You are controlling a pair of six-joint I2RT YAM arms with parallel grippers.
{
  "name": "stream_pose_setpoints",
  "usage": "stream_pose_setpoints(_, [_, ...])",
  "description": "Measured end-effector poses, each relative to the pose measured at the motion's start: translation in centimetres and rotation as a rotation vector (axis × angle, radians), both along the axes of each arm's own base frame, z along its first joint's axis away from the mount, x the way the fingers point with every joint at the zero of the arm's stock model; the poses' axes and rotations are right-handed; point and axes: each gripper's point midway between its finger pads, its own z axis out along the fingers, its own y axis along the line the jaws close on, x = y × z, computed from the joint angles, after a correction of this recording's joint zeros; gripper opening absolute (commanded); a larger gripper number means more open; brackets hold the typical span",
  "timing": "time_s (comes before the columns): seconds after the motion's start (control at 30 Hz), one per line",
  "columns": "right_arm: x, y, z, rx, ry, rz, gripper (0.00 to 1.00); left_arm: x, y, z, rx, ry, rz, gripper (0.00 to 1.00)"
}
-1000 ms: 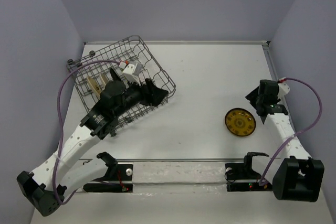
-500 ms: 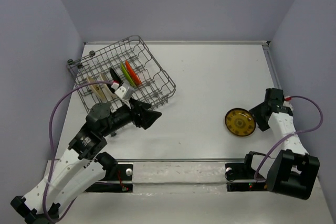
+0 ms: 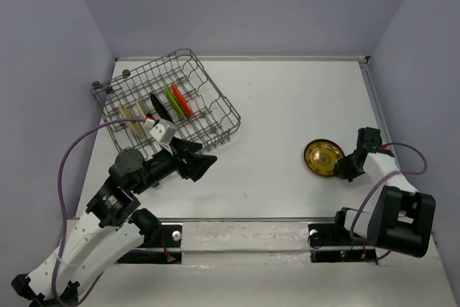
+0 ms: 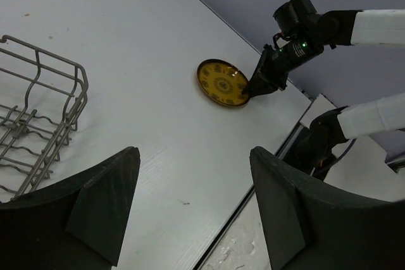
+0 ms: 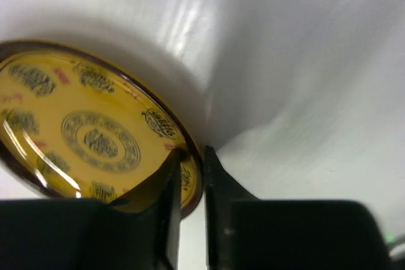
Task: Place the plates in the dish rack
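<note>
On the right of the table [image 3: 273,106], the right gripper [image 5: 188,156] clamps the rim of the yellow-brown plate [image 5: 95,137], tilting it, probably for lifting. The left gripper [image 4: 193,153] hangs spread apart near the dish rack [image 3: 208,116], holding nothing.

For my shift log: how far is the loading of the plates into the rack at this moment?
Done: black plate, green plate, orange plate and cream plates stand in the dish rack. In hand: right gripper pinches the yellow plate rim. To do: racking it.

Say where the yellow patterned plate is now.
Top view: the yellow patterned plate rests on the table, right side, rim pinched by the right gripper, far from the dish rack.
</note>
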Motion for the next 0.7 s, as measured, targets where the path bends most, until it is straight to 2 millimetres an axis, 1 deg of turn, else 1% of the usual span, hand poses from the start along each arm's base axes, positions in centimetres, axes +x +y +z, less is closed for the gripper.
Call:
stream_pose_setpoints(0.13, [2.1, 0.9, 0.7, 0.046, -0.149, 0.001, 0.07, 0.3, 0.1, -0.2, 0.007, 0.005, 0.013, 0.81])
stream_pose_setpoints(0.2, [2.5, 1.1, 1.0, 0.049, -0.187, 0.007, 0.07, 0.5, -0.1, -0.6, 0.017, 0.017, 0.017, 0.81])
stream_pose_setpoints(0.27, [2.8, 1.3, 1.8, 0.049, -0.227, 0.023, 0.07, 0.9, -0.3, -1.1, 0.032, 0.033, 0.023, 0.81])
stream_pose_setpoints(0.37, [3.8, 1.7, 4.3, 0.043, -0.340, 0.077, 0.07, 1.6, -0.9, -2.4, 0.061, 0.083, 0.026, 0.81])
stream_pose_setpoints(0.4, [4.3, 2.0, 5.5, 0.043, -0.389, 0.104, 0.07, 1.8, -1.1, -2.9, 0.071, 0.103, 0.025, 0.81])
stream_pose_setpoints(0.43, [4.7, 2.3, 6.3, 0.049, -0.417, 0.127, 0.07, 2.1, -1.4, -3.5, 0.080, 0.129, 0.025, 0.82])
stream_pose_setpoints(0.5, [6.0, 3.5, 8.8, 0.065, -0.507, 0.193, 0.07, 2.8, -2.2, -4.6, 0.088, 0.194, 0.029, 0.84])
stream_pose_setpoints(0.53, [6.6, 4.2, 10.0, 0.078, -0.547, 0.232, 0.07, 3.1, -2.5, -4.9, 0.086, 0.215, 0.032, 0.84])
stream_pose_setpoints(0.57, [7.7, 5.3, 11.8, 0.094, -0.611, 0.288, 0.07, 3.3, -2.8, -4.9, 0.080, 0.230, 0.035, 0.85])
stream_pose_setpoints(0.6, [8.4, 6.6, 13.3, 0.108, -0.664, 0.348, 0.07, 3.8, -3.3, -5.5, 0.079, 0.265, 0.040, 0.85])
stream_pose_setpoints(0.63, [8.9, 7.4, 14.3, 0.117, -0.696, 0.388, 0.07, 4.2, -3.7, -5.8, 0.071, 0.294, 0.045, 0.85])
stream_pose_setpoints(0.67, [9.4, 8.8, 15.6, 0.134, -0.741, 0.451, 0.07, 4.6, -4.3, -6.1, 0.055, 0.325, 0.048, 0.85])
stream_pose_setpoints(0.7, [9.7, 9.7, 16.3, 0.145, -0.769, 0.494, 0.07, 4.8, -4.7, -6.3, 0.045, 0.345, 0.049, 0.85])
